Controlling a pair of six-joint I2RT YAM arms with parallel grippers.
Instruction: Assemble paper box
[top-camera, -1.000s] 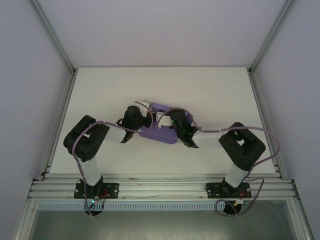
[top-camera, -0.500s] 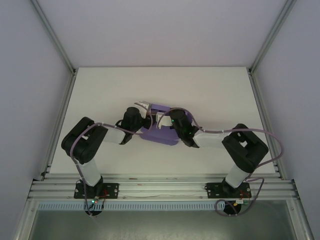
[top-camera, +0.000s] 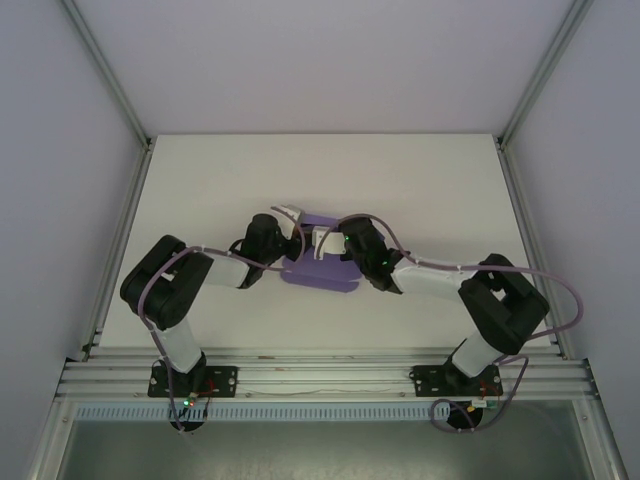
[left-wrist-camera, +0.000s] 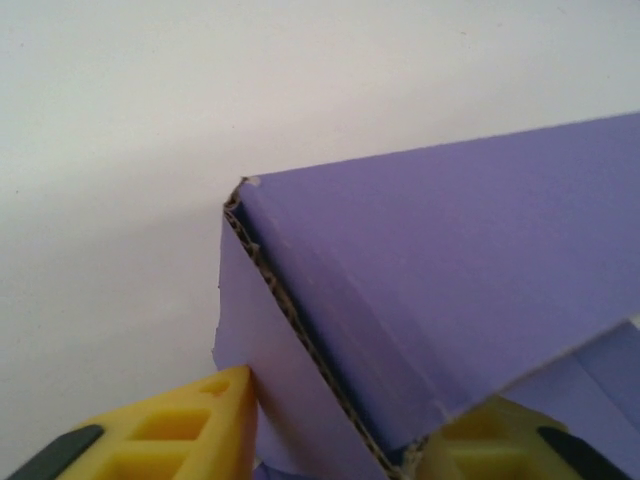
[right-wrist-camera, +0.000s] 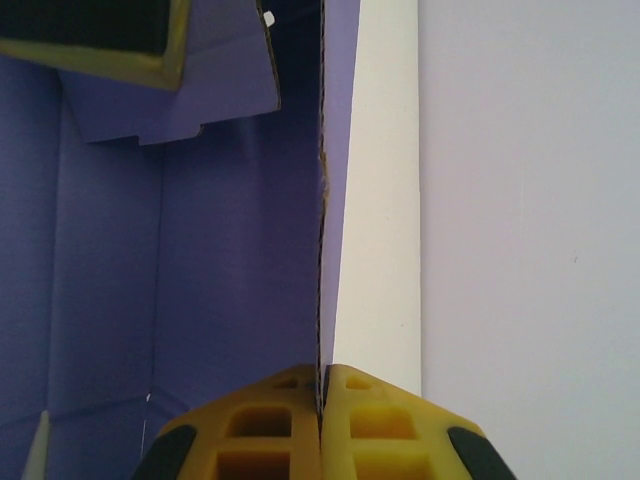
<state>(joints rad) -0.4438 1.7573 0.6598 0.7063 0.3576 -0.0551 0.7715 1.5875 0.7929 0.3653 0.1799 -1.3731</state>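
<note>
The paper box (top-camera: 322, 272), purple and partly folded, is seen from above near the middle of the white bench (top-camera: 200, 180), between the two arms. The left hand (top-camera: 289, 214) is placed at the box's far left corner and the right hand (top-camera: 322, 241) at its far right side, the two close together.

In the left wrist view, a folded wall of the paper box (left-wrist-camera: 450, 290), with its raw corrugated edge exposed, is between the open fingers of the left hand (left-wrist-camera: 340, 445). One yellow finger (left-wrist-camera: 190, 435) is on the side of the outer purple face and the other (left-wrist-camera: 490, 440) on the inner side, with the hand still partly open around the wall.

In the right wrist view, the right hand (right-wrist-camera: 321, 420) is pinched tightly on a thin upright wall of the paper box (right-wrist-camera: 200, 250), its fingers meeting at the edge. The purple interior is seen to the left of that wall and bare bench to the right.
</note>
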